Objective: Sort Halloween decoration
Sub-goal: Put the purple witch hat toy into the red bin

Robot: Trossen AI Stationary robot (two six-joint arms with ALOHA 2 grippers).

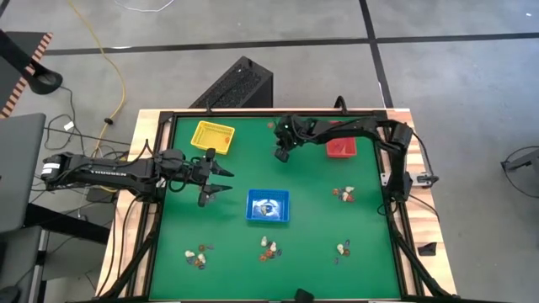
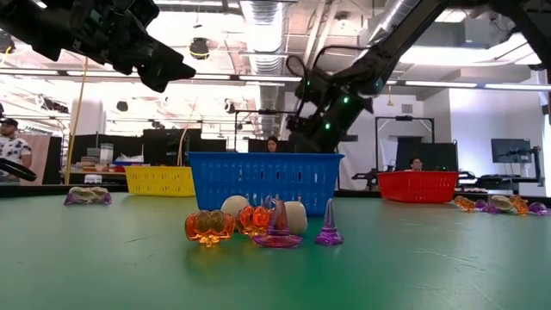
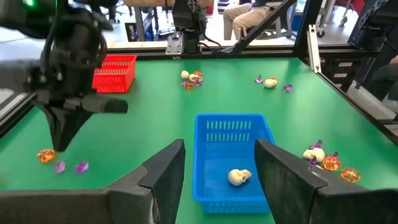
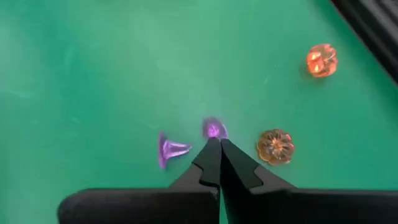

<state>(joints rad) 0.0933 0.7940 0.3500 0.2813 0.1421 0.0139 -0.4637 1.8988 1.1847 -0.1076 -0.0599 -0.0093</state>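
Note:
My right gripper (image 4: 214, 144) is shut, hanging between the yellow tray (image 1: 212, 135) and the red tray (image 1: 341, 148). Just past its tips lies a small purple trinket (image 4: 213, 129). Beside that lie a purple cone-shaped trinket (image 4: 171, 149) on its side and two orange pumpkins (image 4: 275, 146) (image 4: 321, 60), all on the green mat. My left gripper (image 3: 221, 180) stands open above the mat at the table's left, facing the blue tray (image 3: 233, 155), which holds a whitish skull (image 3: 239, 177). My right gripper points slantwise down, its shut fingertips (image 4: 211, 152) right at the near edge of the small purple trinket. Whether they touch or pinch it, I cannot tell. In the left wrist view the tips seem to be slightly above the mat.
Small heaps of trinkets lie on the mat at the right (image 1: 344, 194), near the front middle (image 1: 269, 247), front left (image 1: 199, 256) and front right (image 1: 342, 249). A black frame (image 1: 396, 194) borders the mat. People sit in the room beyond the table.

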